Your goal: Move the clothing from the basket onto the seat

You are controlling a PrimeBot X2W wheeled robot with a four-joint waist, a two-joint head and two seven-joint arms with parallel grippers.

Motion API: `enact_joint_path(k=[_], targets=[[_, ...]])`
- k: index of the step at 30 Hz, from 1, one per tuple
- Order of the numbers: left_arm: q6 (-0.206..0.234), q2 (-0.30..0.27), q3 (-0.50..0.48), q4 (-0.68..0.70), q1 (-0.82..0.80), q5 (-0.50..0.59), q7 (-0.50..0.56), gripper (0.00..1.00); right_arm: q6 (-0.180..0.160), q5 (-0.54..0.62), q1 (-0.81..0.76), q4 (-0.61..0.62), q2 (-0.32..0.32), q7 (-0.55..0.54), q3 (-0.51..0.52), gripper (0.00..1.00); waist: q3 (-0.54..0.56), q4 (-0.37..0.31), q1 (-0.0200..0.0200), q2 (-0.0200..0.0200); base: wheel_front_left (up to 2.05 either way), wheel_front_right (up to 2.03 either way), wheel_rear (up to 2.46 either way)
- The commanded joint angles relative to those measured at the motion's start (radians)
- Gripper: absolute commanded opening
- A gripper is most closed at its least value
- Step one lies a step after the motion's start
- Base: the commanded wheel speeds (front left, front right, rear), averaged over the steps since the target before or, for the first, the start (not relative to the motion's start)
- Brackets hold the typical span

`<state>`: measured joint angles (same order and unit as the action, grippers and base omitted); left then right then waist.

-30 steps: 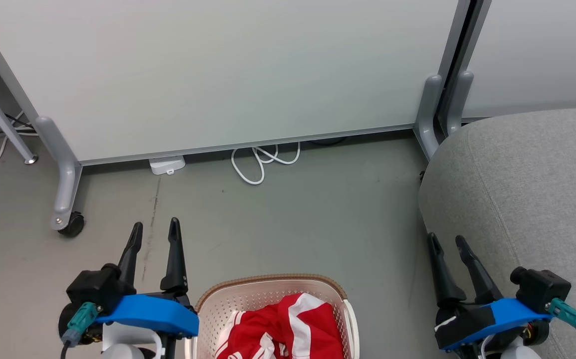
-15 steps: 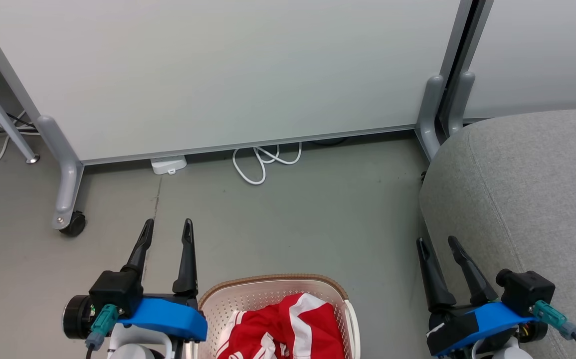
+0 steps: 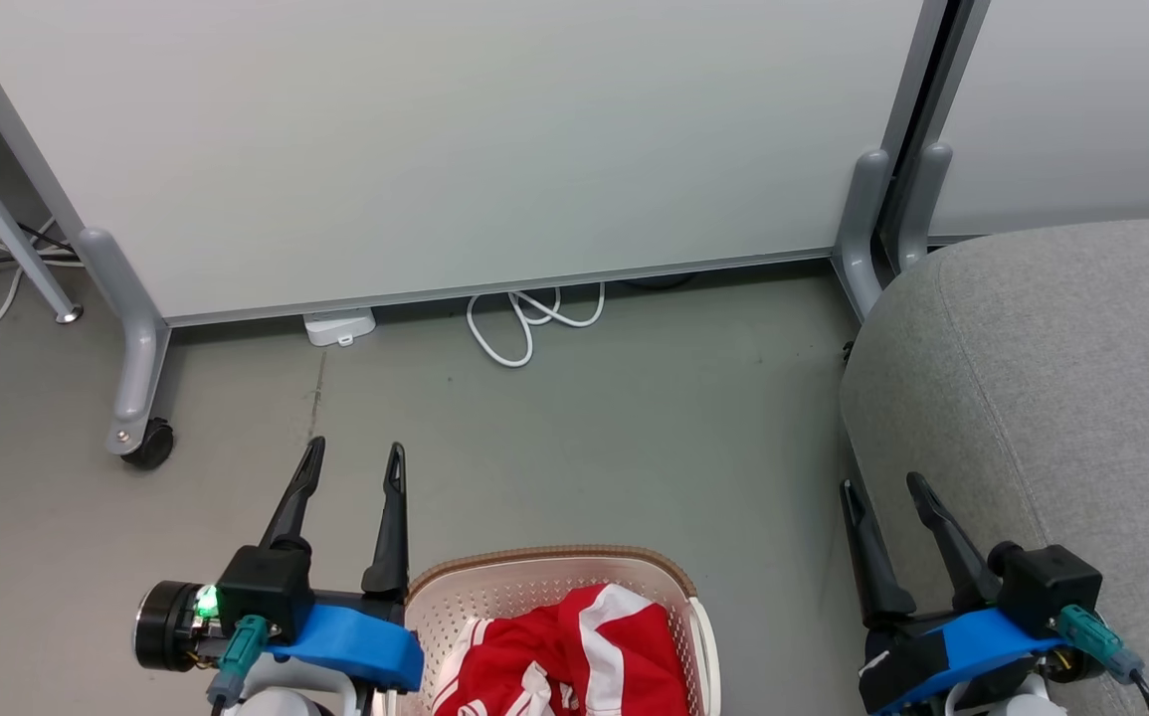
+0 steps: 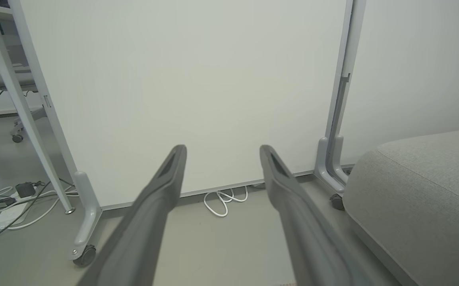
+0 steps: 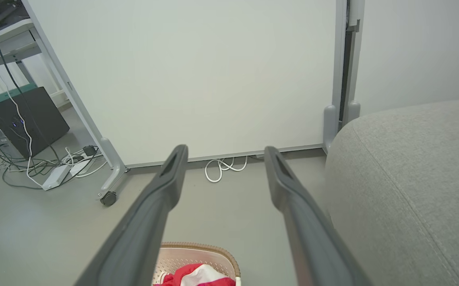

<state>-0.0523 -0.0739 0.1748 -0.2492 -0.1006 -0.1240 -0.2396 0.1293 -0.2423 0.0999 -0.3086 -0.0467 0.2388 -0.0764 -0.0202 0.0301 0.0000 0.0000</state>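
Head view: left gripper (image 3: 355, 447), fingers spread and empty, hangs just left of the basket (image 3: 544, 554), which holds red-and-white clothing (image 3: 574, 656); well right of the basket, the right gripper (image 3: 879, 484), equally spread and empty, hovers beside the seat (image 3: 1061, 368).

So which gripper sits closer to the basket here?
The left gripper: it is right by the brown rim of the basket, while the right gripper is off beside the grey seat, a stretch of floor away.
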Motion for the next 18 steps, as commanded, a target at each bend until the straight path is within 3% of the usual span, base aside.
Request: enact_joint_path(k=[1, 18], targets=[[0.001, -0.003, 0.004, -0.002, -0.015, 0.017, -0.006, 1.00, 0.002, 0.015, 0.011, -0.003, -0.006, 0.007, 0.003, 1.00, 0.000, 0.000, 0.0000, 0.0000, 0.00, 0.00, 0.00], [-0.020, 0.008, 0.006, -0.058, -0.018, 0.087, -0.027, 1.00, 0.002, 0.102, 0.013, -0.051, -0.006, 0.028, 0.030, 1.00, -0.004, 0.001, 0.0000, 0.0000, 0.00, 0.00, 0.00]])
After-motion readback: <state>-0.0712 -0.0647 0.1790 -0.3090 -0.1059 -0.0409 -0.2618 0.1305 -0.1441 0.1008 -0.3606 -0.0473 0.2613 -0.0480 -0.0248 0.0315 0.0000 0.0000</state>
